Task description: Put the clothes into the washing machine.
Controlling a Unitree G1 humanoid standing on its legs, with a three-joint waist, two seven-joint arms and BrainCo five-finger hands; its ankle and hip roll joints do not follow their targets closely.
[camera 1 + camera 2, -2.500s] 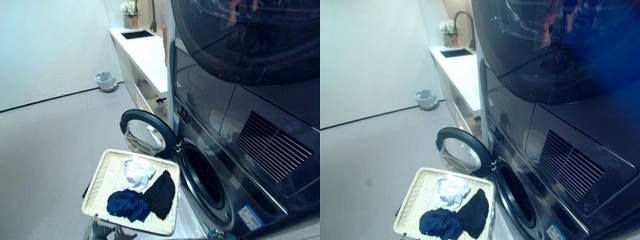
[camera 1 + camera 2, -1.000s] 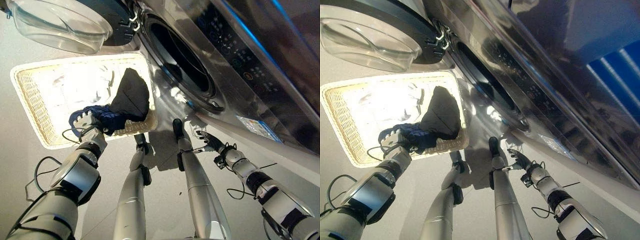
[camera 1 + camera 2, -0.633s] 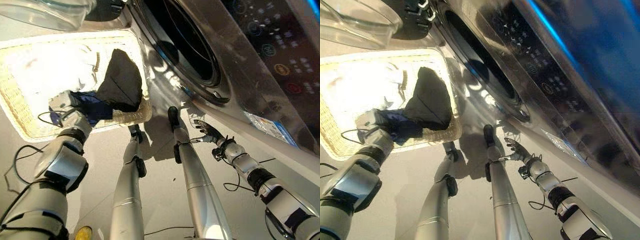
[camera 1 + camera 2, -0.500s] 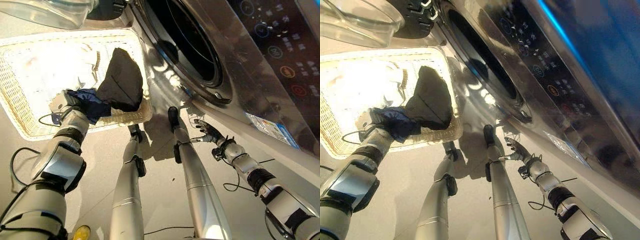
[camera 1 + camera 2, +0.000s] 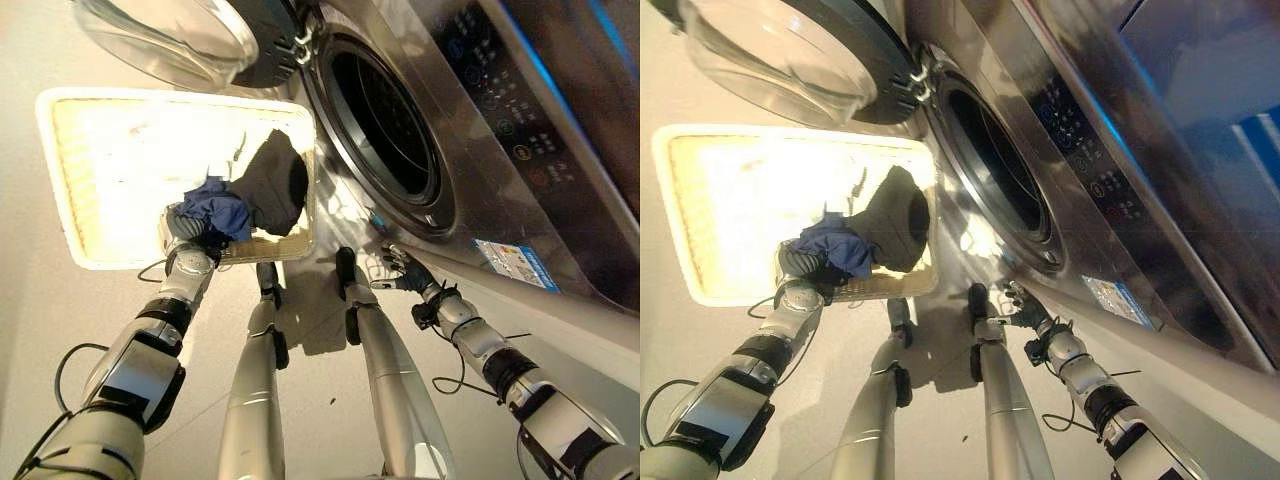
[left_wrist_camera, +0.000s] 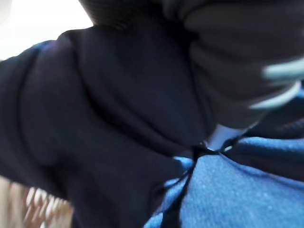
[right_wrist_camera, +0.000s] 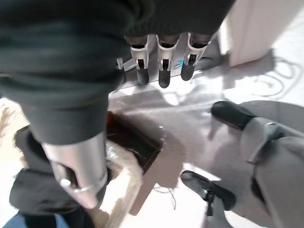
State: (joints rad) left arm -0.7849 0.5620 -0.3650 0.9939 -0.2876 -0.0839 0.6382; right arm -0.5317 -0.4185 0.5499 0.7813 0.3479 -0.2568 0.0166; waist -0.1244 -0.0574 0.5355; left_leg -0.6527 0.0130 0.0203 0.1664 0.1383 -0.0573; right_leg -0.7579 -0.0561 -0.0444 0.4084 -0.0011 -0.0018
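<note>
A pale wicker basket (image 5: 58,180) sits low in front of the washing machine, whose round drum opening (image 5: 385,125) faces it with the glass door (image 5: 170,40) swung wide. In the basket's near corner, my left hand (image 5: 185,238) is shut on a bunched blue garment (image 5: 218,205), held just above the rim; the cloth (image 6: 118,118) presses close in the left wrist view. A black garment (image 5: 275,185) lies against it. My right hand (image 5: 405,270) hangs open below the machine's front, fingers (image 7: 161,66) straight and holding nothing.
The machine's dark front panel (image 5: 520,150) rises on the right. Glare washes out the rest of the basket floor. The basket rests on a dark low stand (image 7: 137,142). Bare grey floor (image 5: 30,320) lies to the left.
The camera has shifted. My left hand has drawn the blue garment up into a bunch by the black one. The right hand has stayed open in much the same place.
</note>
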